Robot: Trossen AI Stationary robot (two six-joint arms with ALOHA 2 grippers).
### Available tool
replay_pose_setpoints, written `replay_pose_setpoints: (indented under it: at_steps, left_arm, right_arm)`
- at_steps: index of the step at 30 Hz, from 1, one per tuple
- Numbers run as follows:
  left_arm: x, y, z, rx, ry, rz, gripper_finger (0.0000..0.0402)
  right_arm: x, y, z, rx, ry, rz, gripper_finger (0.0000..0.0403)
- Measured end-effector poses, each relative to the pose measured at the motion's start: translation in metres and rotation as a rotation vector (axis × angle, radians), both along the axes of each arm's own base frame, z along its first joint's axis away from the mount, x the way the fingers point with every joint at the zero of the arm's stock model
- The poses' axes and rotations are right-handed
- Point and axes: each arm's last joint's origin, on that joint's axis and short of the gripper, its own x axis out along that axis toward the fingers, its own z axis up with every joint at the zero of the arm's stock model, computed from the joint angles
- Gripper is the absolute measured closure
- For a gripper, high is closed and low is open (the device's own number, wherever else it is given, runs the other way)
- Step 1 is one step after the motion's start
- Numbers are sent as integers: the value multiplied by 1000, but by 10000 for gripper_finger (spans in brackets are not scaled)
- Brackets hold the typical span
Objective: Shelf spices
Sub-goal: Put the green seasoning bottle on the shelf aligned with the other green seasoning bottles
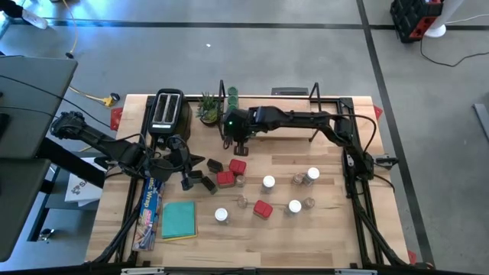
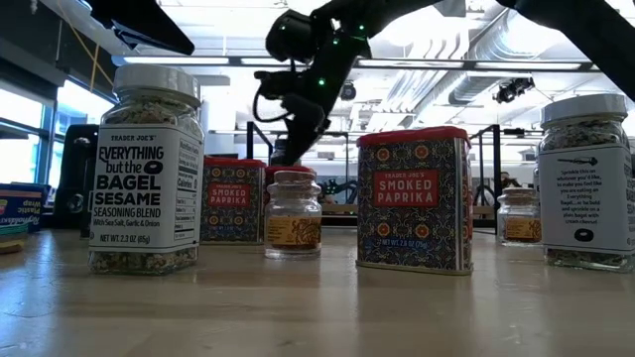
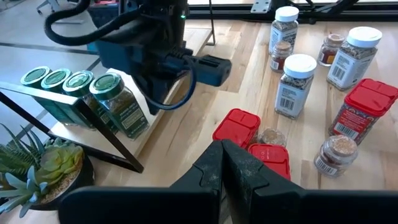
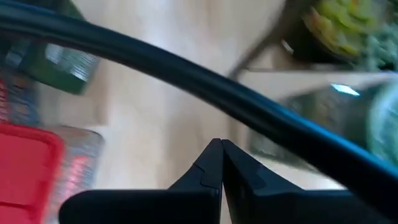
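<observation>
Several green-lidded jars [image 3: 81, 93] stand in a row on the light-wood shelf [image 3: 142, 127] at the table's far edge [image 1: 231, 95]. Red tins [image 1: 226, 178], white-lidded jars [image 1: 269, 182], tiny clear jars [image 1: 243, 201] and dark tins [image 1: 208, 185] stand scattered on the table's middle. My right gripper [image 1: 238, 145] hovers shut and empty just in front of the shelf's left end, above the red tins. My left gripper [image 3: 222, 155] is shut and empty, high over the table beside the dark tins, facing the red tins [image 3: 237, 124].
A black toaster [image 1: 167, 111] and a small potted plant [image 1: 208, 111] sit at the far left, next to the shelf's black frame end [image 3: 68, 140]. A teal pad [image 1: 179, 219] and a long box [image 1: 149, 210] lie near the left edge.
</observation>
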Motion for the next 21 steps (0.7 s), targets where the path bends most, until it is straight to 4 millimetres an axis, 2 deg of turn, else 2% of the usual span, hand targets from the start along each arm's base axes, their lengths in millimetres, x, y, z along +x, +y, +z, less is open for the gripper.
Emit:
replay_pose_setpoints:
  at_steps: [11, 21]
  left_arm:
    - [0, 0, 0, 0, 0, 1, 399]
    - [0, 0, 0, 1, 1, 1, 399]
  right_arm:
    - [-1, -16, -1, 18, -42, -44, 403]
    - [-4, -18, -3, 7, -1, -61, 403]
